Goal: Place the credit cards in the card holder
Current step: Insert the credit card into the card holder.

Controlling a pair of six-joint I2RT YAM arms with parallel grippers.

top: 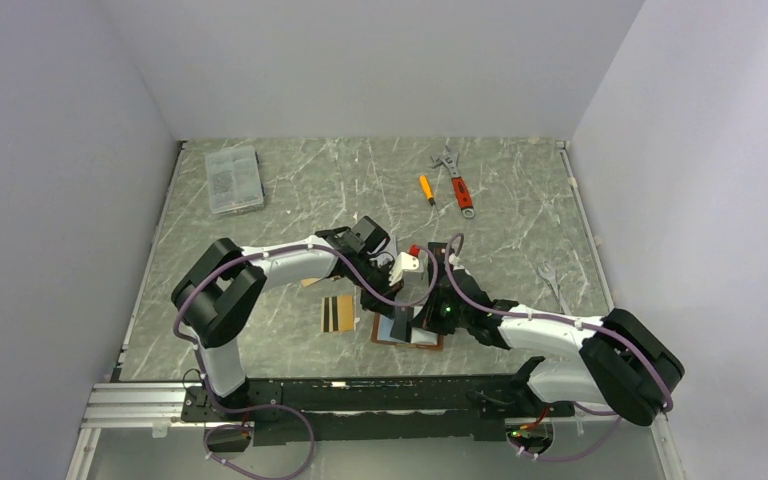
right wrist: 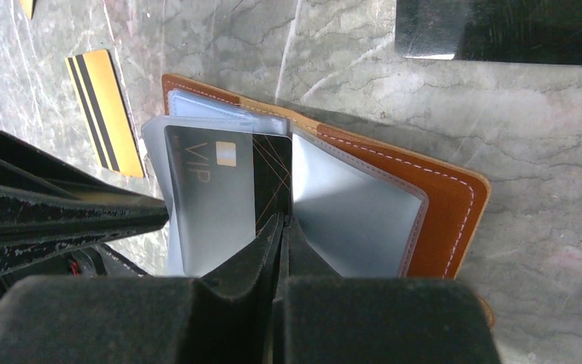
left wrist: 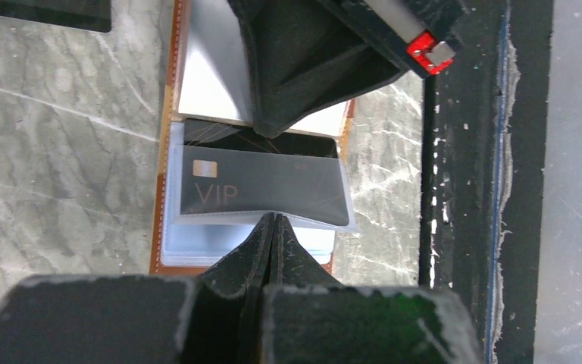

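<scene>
Lying open by the worktop's (top: 360, 180) near edge, the holder (right wrist: 439, 220) is half-loaded with a VIP card (right wrist: 212, 189) clamped by the right hand (right wrist: 280, 224), its sleeve (right wrist: 155, 133) pinched by the left hand (left wrist: 273, 224); a striped card (right wrist: 106, 106) is not yet loaded.

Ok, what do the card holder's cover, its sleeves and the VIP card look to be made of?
The cover: tan-brown leather or a leather look-alike, matte, with pale stitching along the edge. The sleeves: thin clear plastic, glossy, bending and see-through. The VIP card: probably stiff plastic, dark grey with a sheen and a chip patch.
</scene>
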